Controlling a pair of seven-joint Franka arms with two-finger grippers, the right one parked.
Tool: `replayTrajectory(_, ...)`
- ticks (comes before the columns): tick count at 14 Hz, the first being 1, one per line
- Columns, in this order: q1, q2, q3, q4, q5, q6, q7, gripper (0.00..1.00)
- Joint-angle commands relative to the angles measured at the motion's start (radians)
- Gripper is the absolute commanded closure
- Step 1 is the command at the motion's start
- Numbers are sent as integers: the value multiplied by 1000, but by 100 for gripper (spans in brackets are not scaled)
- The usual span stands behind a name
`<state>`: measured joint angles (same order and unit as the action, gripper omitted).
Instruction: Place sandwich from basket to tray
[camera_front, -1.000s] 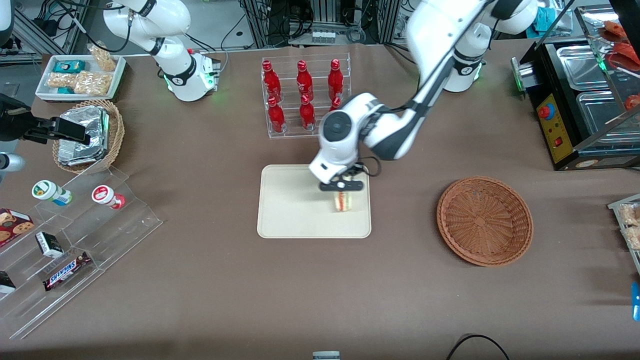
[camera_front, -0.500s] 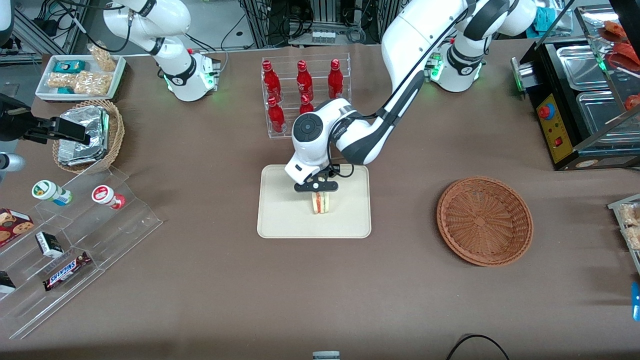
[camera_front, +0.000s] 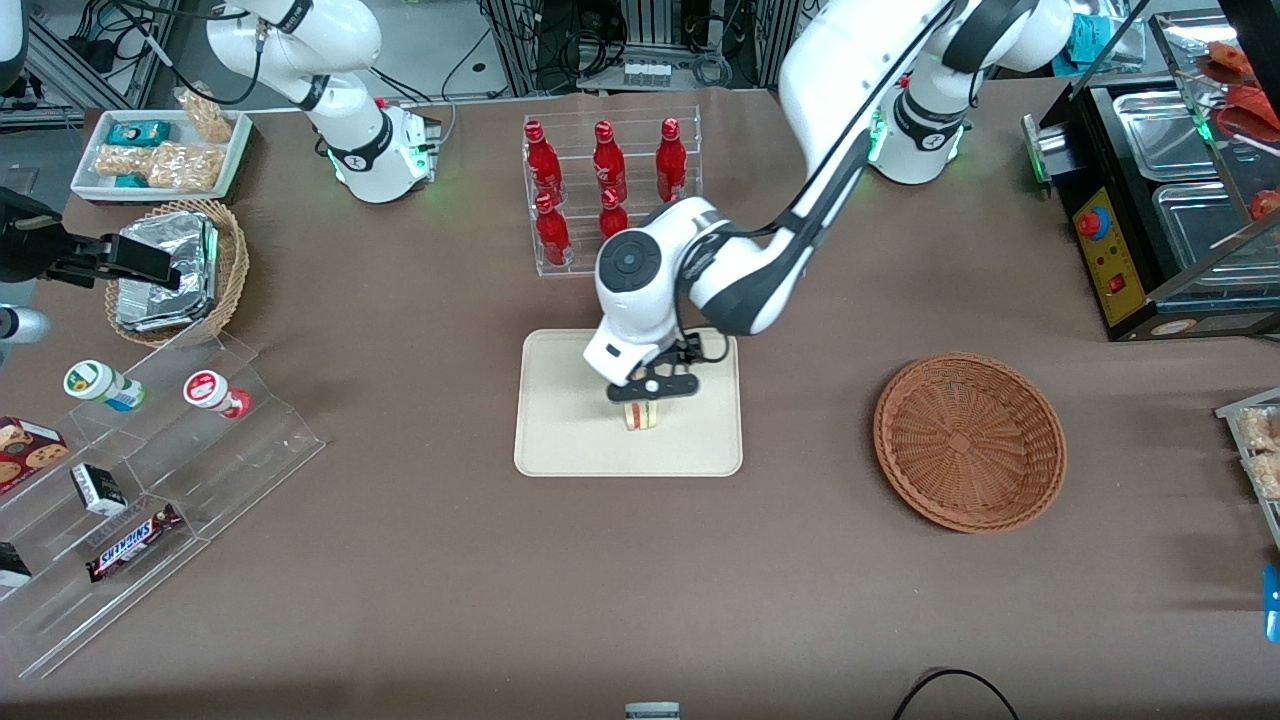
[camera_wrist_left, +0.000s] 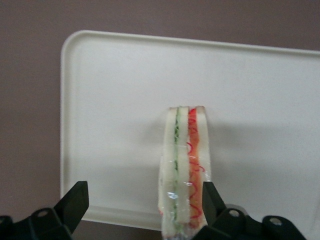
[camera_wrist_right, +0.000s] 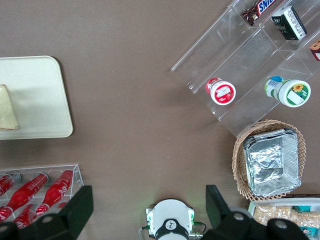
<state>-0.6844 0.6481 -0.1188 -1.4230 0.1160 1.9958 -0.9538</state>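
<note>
- Front view: we see the end effector (camera_front: 652, 393) well above the tray (camera_front: 560, 440), directly above the sandwich (camera_front: 641, 415), which stands on the tray's middle, slightly toward its 3 o'clock edge. The basket (camera_front: 969, 441) lies on the tabletop (camera_front: 640, 580) well apart, at 3 o'clock from the tray toward the working arm's end, with nothing in it.
- Left wrist view: we look straight down on the sandwich (camera_wrist_left: 184, 170), standing on edge on the tray (camera_wrist_left: 115, 125), its layers running from 12 to 6 o'clock. The end effector (camera_wrist_left: 142, 202) is spread wide: one finger (camera_wrist_left: 75, 202) stands well apart from the bread, the other finger (camera_wrist_left: 212, 202) overlaps the orange-red side in the view, and we cannot tell whether it touches. The sandwich lies off-centre relative to the gap, toward that nearer finger.
- Right wrist view: we see the sandwich (camera_wrist_right: 8, 115) on the tray (camera_wrist_right: 45, 100) as a pale wedge at the picture's edge.
- Our judgement: the sandwich is released, so the coming move is a straight rise along the wrist axis; whether any sideways drift toward the near finger would disturb the wedge, we cannot tell.
</note>
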Motion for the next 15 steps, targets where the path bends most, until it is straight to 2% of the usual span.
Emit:
replayTrajectory(1, 115, -141, -8, -33, -12, -139, 65, 0)
replayTrajectory(5, 320, -322, -7, -54, -107, -435, 368, 0)
replayTrajectory(7, 418, -393, -5, -54, -105, -595, 492, 0)
replayTrajectory(9, 523, -451, -5, -54, -101, -675, 590, 0)
replayTrajectory(13, 637, -539, -4, -45, -47, -794, 618, 0)
replayTrajectory(15, 641, -559, -2, -40, -50, -801, 616, 0)
